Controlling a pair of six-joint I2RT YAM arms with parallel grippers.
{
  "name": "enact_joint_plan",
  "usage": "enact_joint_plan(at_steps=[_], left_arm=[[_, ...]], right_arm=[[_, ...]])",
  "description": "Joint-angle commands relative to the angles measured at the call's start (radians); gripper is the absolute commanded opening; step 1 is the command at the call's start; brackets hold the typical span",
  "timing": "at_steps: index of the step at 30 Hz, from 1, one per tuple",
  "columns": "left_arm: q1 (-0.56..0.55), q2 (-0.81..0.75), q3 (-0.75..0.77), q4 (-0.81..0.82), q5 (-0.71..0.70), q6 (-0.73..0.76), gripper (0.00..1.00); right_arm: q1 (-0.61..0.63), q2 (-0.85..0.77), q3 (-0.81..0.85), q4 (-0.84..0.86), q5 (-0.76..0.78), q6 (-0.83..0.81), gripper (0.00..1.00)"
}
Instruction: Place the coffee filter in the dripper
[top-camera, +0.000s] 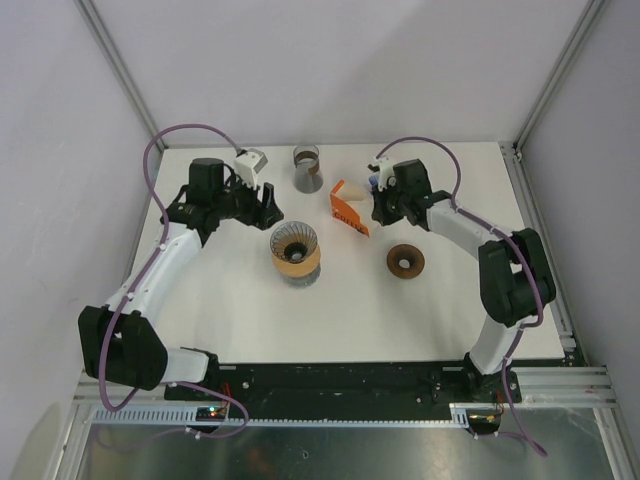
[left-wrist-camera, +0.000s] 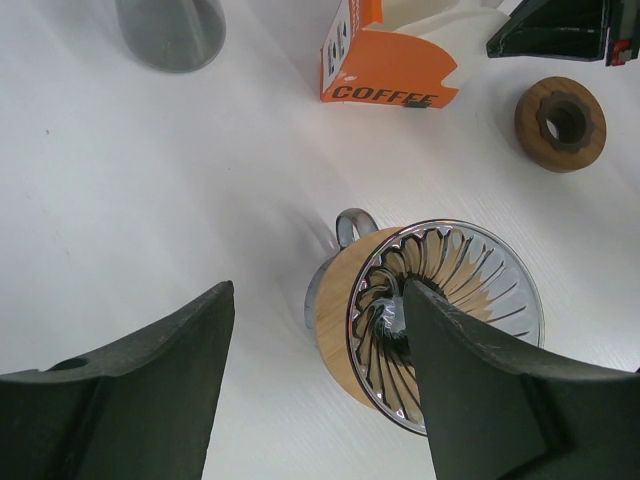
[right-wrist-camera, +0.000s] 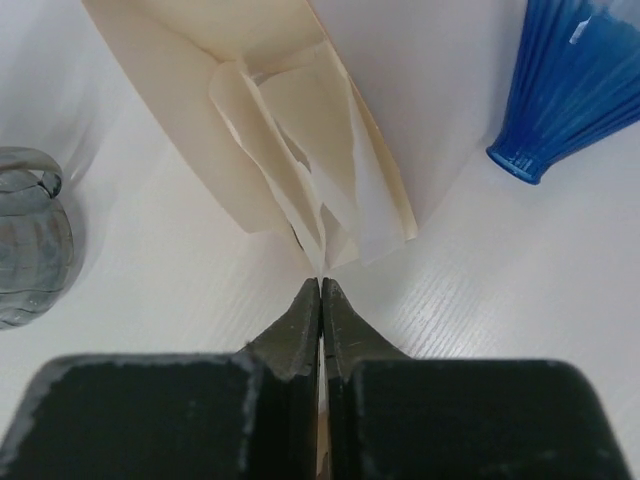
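The dripper (top-camera: 295, 250), a ribbed glass cone in a wooden collar, stands mid-table; it also shows in the left wrist view (left-wrist-camera: 450, 300). My left gripper (top-camera: 268, 205) is open and empty just behind it, and its right finger (left-wrist-camera: 470, 380) overlaps the dripper's rim in the left wrist view (left-wrist-camera: 318, 290). The orange "COFFEE" filter box (top-camera: 349, 210) lies at the back centre. My right gripper (top-camera: 377, 207) is at the box's open end. In the right wrist view (right-wrist-camera: 320, 285) it is shut on the edge of a cream coffee filter (right-wrist-camera: 330, 150) from the stack.
A grey glass cup (top-camera: 307, 168) stands at the back behind the dripper. A wooden ring (top-camera: 405, 262) lies right of the dripper. A blue ribbed object (right-wrist-camera: 575, 90) sits beside the filter box. A grey glass vessel (right-wrist-camera: 25, 240) is at the left of the right wrist view.
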Motion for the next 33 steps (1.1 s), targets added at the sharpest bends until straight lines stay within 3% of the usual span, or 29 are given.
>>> enact_joint_plan(at_steps=[1,19,23,33], left_arm=[[0.006,-0.010,0.044,0.011,0.005,0.007,0.73],[0.006,-0.025,0.047,0.009,0.014,0.017,0.73],[0.006,-0.033,0.055,-0.001,0.035,0.044,0.73],[0.005,-0.067,0.160,-0.096,0.234,0.158,0.73]], right_arm=[[0.037,-0.063,0.008,-0.016,0.054,-0.054,0.00],[0.057,-0.237,0.008,-0.104,0.134,-0.176,0.00],[0.065,-0.337,0.008,-0.144,0.162,-0.250,0.00],[0.115,-0.659,0.008,-0.319,-0.033,-0.471,0.00]])
